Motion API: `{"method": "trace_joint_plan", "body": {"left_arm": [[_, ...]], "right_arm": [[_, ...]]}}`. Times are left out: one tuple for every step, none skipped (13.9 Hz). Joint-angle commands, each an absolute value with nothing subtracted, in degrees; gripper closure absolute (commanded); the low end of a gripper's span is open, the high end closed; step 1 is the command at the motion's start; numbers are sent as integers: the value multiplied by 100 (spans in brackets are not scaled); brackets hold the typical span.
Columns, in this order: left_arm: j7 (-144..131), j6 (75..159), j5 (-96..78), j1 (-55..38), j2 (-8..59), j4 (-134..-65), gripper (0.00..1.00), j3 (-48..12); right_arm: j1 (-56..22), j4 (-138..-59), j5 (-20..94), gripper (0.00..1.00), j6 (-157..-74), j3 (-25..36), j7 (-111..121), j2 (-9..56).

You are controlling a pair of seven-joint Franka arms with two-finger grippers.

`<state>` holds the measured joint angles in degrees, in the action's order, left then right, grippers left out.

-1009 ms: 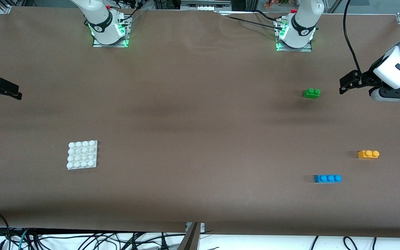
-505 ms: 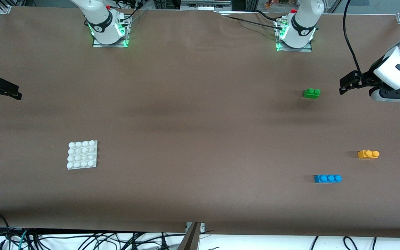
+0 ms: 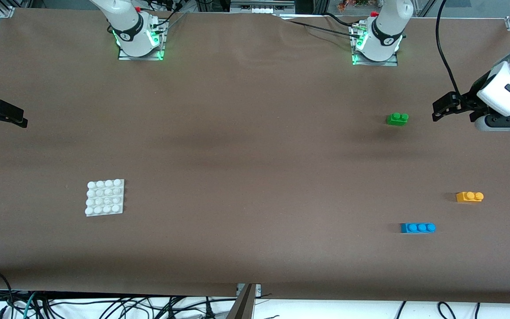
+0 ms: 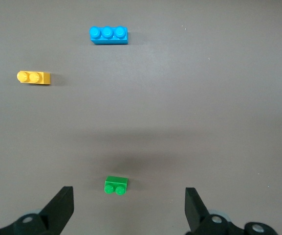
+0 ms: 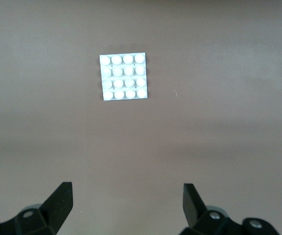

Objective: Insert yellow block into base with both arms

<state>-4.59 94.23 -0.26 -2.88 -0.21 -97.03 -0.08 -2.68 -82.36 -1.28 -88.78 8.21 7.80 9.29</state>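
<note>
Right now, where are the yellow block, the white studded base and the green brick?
yellow block (image 3: 469,196), front view, middle of its body.
base (image 3: 105,197), front view, centre studs.
green brick (image 4: 116,185), left wrist view, top face.

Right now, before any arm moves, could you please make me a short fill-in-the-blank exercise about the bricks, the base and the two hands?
1. The brick nearest the front camera is ____ in colour.
2. The yellow block carries ____ studs.
3. The base lies toward the ____ arm's end of the table.
4. The left hand and the right hand are both ____, holding nothing.

Missing words: blue; two; right; open
</note>
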Motion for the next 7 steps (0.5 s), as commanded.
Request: {"method": "trace_joint_plan", "body": {"left_arm": [[-597, 9272, -97, -281, 97, -9475, 0, -35], [-589, 9272, -97, -281, 97, -9475, 0, -44], [-589, 9255, -97, -290, 88, -9475, 0, -44], [-589, 9194, -97, -290, 88, -9475, 0, -53], [-598, 9176, -97, -290, 88, -9466, 0, -61], [-598, 9167, -97, -290, 88, -9466, 0, -70], [-598, 9158, -97, -290, 88, -9466, 0, -70]], "right_arm": [[-193, -8209, -211, 0, -8895, 756, 835, 923], [-193, -8209, -211, 0, -8895, 756, 835, 923], [-202, -8209, -202, 0, -8895, 756, 835, 923], [-193, -8209, -211, 0, -8895, 756, 835, 923], [-193, -8209, -211, 0, -8895, 756, 835, 923], [-202, -8209, -202, 0, -8895, 747, 835, 923], [-193, -8209, -202, 0, -8895, 756, 835, 923]]}}
